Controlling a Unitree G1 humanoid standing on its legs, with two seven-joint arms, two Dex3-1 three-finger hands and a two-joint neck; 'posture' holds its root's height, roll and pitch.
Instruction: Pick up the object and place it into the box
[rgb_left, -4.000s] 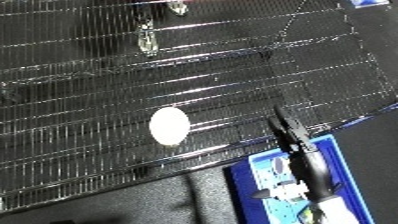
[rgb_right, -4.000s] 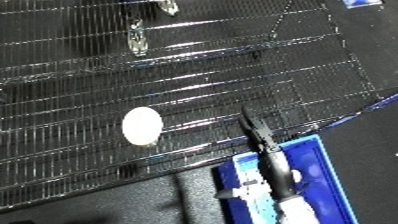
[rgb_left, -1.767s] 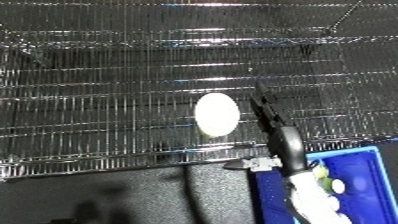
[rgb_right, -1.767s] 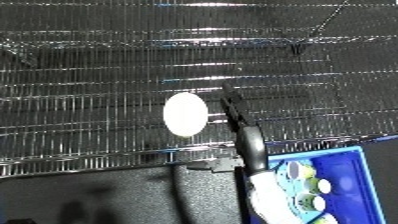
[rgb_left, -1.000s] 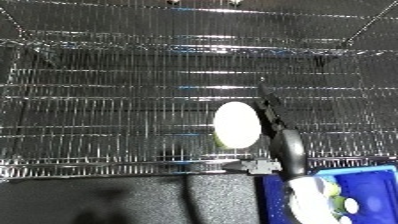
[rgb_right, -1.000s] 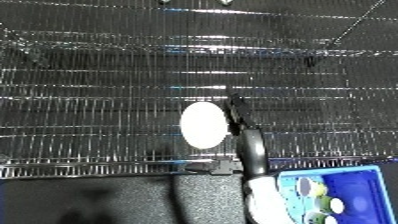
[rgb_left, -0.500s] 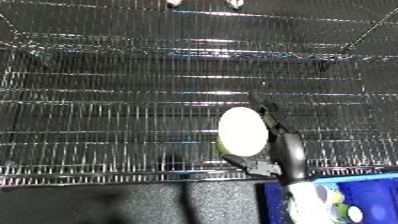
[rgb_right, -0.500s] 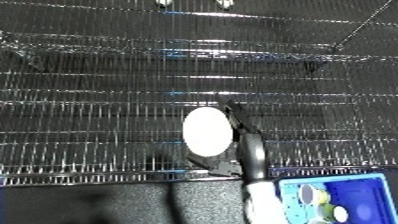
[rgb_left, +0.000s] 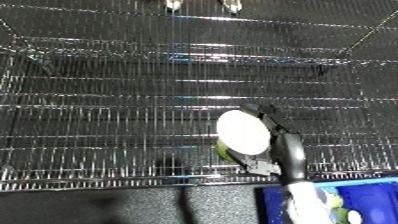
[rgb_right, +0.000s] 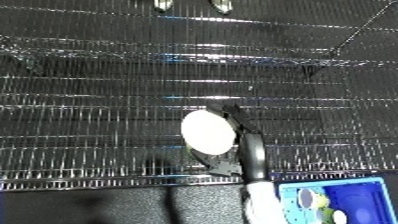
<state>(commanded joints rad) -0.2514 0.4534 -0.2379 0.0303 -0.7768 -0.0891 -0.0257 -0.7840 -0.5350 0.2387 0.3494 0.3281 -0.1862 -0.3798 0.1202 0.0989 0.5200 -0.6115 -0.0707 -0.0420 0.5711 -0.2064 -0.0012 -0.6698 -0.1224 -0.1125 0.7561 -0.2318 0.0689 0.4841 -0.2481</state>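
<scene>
White oval object (rgb_left: 243, 132) lies on the wire shelf (rgb_left: 107, 115), and your right hand (rgb_left: 277, 145) is curled around its right edge with the thumb beneath: the grasp step. Next you'd lift it clear and carry it right to the blue bin (rgb_right: 378, 192).

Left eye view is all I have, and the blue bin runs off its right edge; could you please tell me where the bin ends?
Observer: In the right eye view the bin ends just short of the picture's right edge. Its far right corner shows there, below the front edge of the wire shelf.
Operator: Thank you. Could you also tell me what lies inside it? I can make out very little.
Observer: A few small round items lie in it, close to its left wall. I cannot tell what they are.
</scene>
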